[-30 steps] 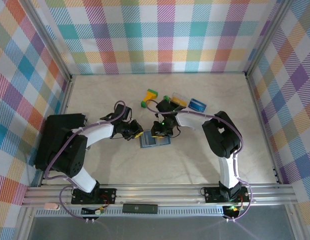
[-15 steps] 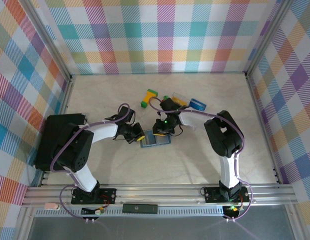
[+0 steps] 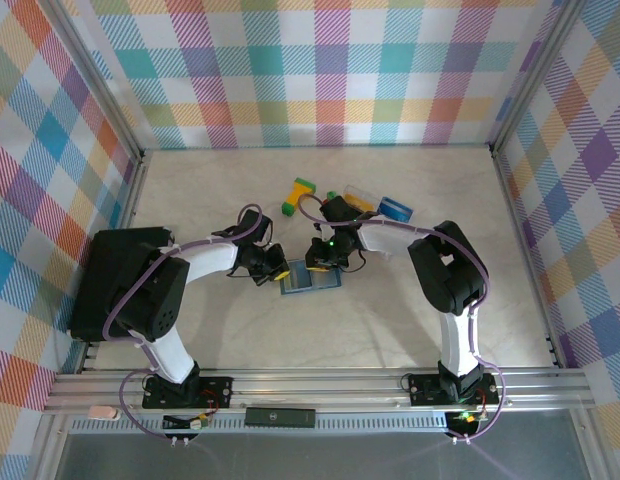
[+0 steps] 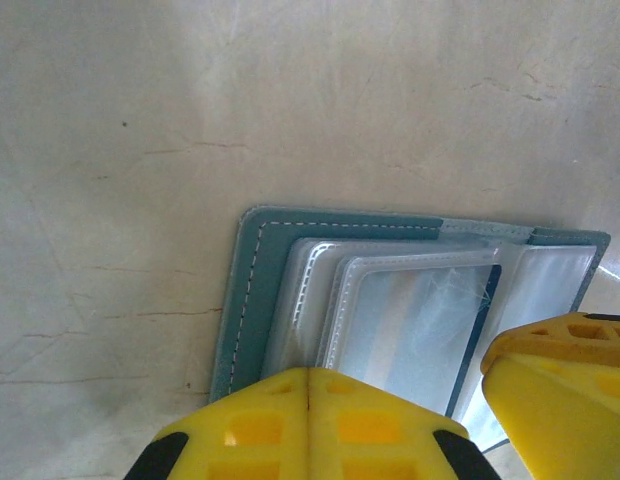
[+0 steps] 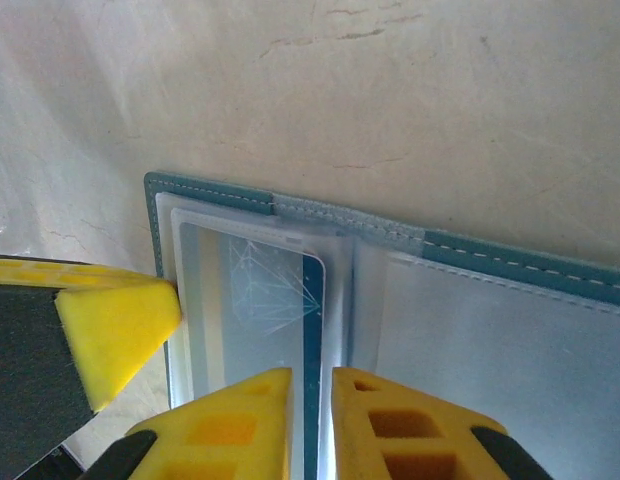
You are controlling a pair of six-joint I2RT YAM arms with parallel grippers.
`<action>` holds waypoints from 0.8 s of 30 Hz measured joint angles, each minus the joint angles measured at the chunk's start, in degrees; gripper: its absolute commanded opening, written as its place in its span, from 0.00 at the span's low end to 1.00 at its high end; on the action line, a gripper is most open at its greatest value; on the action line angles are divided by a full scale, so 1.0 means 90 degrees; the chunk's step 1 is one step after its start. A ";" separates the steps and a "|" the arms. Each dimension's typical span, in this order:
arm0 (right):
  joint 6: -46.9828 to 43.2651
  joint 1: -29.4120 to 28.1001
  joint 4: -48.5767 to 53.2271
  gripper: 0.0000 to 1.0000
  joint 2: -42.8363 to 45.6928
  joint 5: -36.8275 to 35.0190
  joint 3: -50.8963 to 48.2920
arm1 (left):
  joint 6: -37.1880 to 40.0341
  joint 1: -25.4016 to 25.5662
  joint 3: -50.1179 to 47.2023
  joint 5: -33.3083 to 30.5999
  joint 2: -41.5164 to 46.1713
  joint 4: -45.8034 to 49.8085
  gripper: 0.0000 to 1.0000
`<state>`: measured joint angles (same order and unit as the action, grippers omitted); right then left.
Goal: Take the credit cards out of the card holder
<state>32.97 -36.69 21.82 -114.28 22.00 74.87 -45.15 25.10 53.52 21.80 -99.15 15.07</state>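
The slate-blue card holder (image 3: 312,282) lies open on the table, its clear sleeves up (image 4: 290,300) (image 5: 490,300). A pale grey credit card (image 5: 250,290) with a dark blue edge sits inside a sleeve. My left gripper (image 3: 276,271) (image 4: 308,372) is shut, its tips pinched together on the edge of a clear sleeve at the holder's left side. At the holder's far edge, my right gripper (image 3: 321,264) (image 5: 312,375) stands over that card with only a narrow slit between its fingers. The card's blue edge shows through the slit. Nothing is lifted.
Behind the right arm lie a blue case (image 3: 395,209) and a clear box with something yellow in it. A yellow-and-green block (image 3: 299,194) sits further left. The checked walls stand well back. Each wrist view catches the other gripper's yellow finger (image 4: 560,390) (image 5: 110,320).
My left gripper came down onto the holder's edge and closed. The right gripper's jaws narrowed over the card. The holder stayed put.
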 measured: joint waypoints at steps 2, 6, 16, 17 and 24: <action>-0.0034 0.0000 -0.0002 0.17 -0.0032 0.0029 0.0000 | 0.0002 0.0000 0.0000 0.0002 -0.0007 0.0000 0.03; -0.0051 0.0000 -0.0002 0.15 -0.0087 0.0090 -0.0005 | 0.0024 0.0000 0.0002 0.0005 -0.0010 -0.0002 0.02; -0.0073 0.0005 -0.0073 0.08 -0.0160 0.0236 -0.0010 | 0.0097 0.0000 0.0019 0.0017 -0.0019 0.0005 0.02; -0.0073 0.0005 -0.0090 0.08 -0.0160 0.0250 -0.0015 | 0.0107 0.0000 0.0024 0.0017 -0.0024 0.0012 0.03; -0.0075 0.0041 -0.0238 0.02 -0.0158 0.0308 -0.0112 | 0.0119 0.0000 0.0063 0.0012 -0.0027 0.0063 0.03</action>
<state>32.29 -36.32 19.68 -115.70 24.77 73.87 -44.07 25.10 54.08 21.91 -99.39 15.64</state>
